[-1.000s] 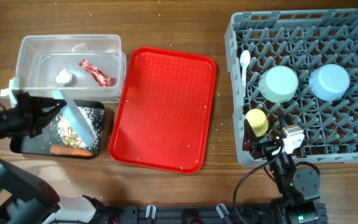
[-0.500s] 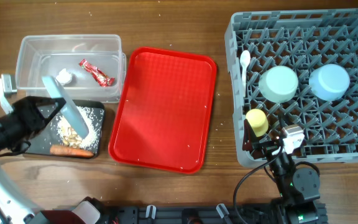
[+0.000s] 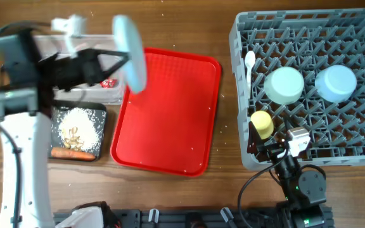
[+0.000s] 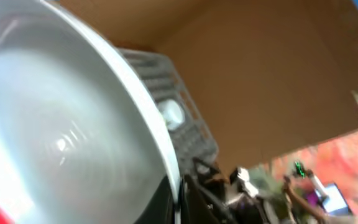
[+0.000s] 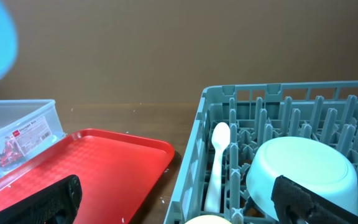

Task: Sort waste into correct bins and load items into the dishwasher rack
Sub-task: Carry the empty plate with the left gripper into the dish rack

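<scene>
Right of the red tray, the rack holds four things: a spoon standing along its near-tray edge, a mint bowl upside down beside the spoon, a blue bowl upside down farther from the tray, and a yellow cup below the mint bowl. I see my right claw at the rack's front edge with its fingers spread wide and nothing between them.

Left of the red tray sits the clear tub, mostly hidden under my left arm; of its contents I can make out only a red wrapper. Below the tub, also just left of the red tray, the black tray carries a heap of crumbs and a carrot stick along its front edge.

My left claw is clamped on the rim of the plate, which it holds up on edge in the air over the red tray's back left corner. The wrist view is blurred, its left side filled mostly by the plate's pale face.
</scene>
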Robot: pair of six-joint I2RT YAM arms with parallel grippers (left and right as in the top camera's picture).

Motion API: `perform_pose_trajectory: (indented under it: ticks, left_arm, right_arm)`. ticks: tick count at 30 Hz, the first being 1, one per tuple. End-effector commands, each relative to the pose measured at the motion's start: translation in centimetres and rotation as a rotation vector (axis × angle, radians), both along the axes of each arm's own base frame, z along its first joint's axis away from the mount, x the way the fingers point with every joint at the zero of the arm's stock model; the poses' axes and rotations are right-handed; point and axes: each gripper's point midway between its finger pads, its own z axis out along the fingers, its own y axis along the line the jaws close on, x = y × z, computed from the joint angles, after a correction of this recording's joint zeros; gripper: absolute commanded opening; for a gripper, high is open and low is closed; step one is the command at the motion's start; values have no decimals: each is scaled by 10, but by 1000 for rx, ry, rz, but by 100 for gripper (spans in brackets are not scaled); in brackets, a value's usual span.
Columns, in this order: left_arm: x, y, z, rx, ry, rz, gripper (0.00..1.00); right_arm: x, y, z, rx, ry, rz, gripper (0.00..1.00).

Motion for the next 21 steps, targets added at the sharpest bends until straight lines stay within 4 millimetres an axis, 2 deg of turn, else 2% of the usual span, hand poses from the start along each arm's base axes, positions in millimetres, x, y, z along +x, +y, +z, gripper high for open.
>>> perform_pose_trajectory:
  ticks: [1,3,7,9,10,12,13,15,17,19,21]
  left_arm:
    - [11,-57,15,-12,51,25,4]
    - [17,-89,23,-19,-5,21,4]
    - [17,-182,33,-140,-53,-101,4]
    - [14,-214,26,-187,-32,-163,4]
    - [11,-236,17,-214,-8,-204,4]
    - [10,-267,-4,-247,43,-255,4]
    - [9,-278,-13,-255,54,-270,4]
    - [20,-296,-48,-248,155,-233,4]
    - [29,-303,-72,-228,199,-198,4]
    - [43,-302,-95,-193,246,-125,4]
    - [57,-296,-105,-164,253,-40,4]
  right_arm:
    - [0,-1,2,18,-5,-4,100]
    - [0,-1,2,18,-5,-4,100]
    - [0,-1,2,18,-5,-4,100]
    - [0,-1,2,18,-4,-4,100]
    - [0,-1,2,18,-4,-4,100]
    - [0,-1,2,18,-4,-4,100]
    - [0,-1,2,18,-4,-4,100]
    - [0,-1,2,18,-4,-4,100]
    - [0,-1,2,18,-5,-4,100]
    - [0,-1,2,18,-4,-4,100]
    - [0,-1,2,18,-4,-4,100]
